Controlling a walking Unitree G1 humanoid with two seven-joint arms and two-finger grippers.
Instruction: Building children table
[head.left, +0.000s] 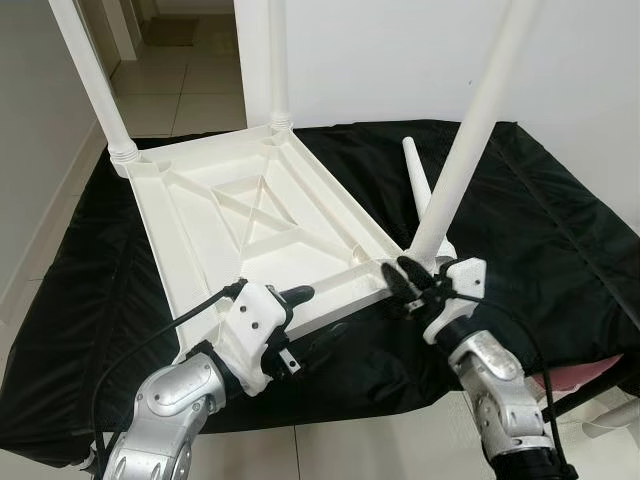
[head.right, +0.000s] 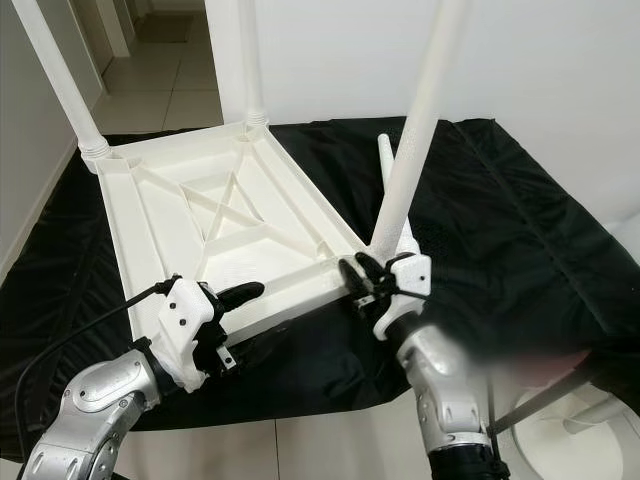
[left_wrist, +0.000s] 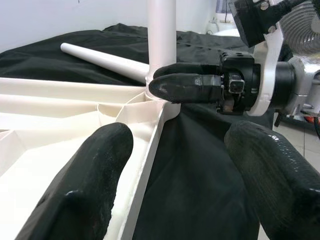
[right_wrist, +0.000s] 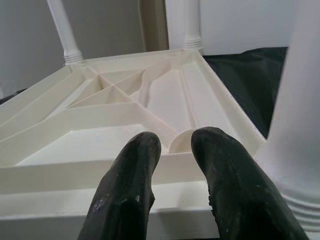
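On the black cloth before me lies the white plastic table top, upside down, its ribbed underside showing. Three legs stand in its corner sockets: two at the far corners, one at the near right corner. A fourth leg lies loose on the cloth just beyond that corner, and the near left socket looks unfilled.

My right gripper sits at the near right corner, at the base of the standing leg; its fingers are nearly together with a narrow gap, tips over the top's near edge, and I cannot tell whether they pinch anything. My left gripper rests at the near rim, fingers spread wide, the rim running between them, not clamped.

I judge this moulded plastic light and stiff, though the long legs would lever against their sockets if pushed sideways. The surface looks smooth and likely slippery against my pads. The raised rim and the ribs offer the surest hold on the top. For the loose leg, I would take it near the middle, where it should balance.

No brand, label or writing is legible anywhere on the plastic or the cloth.
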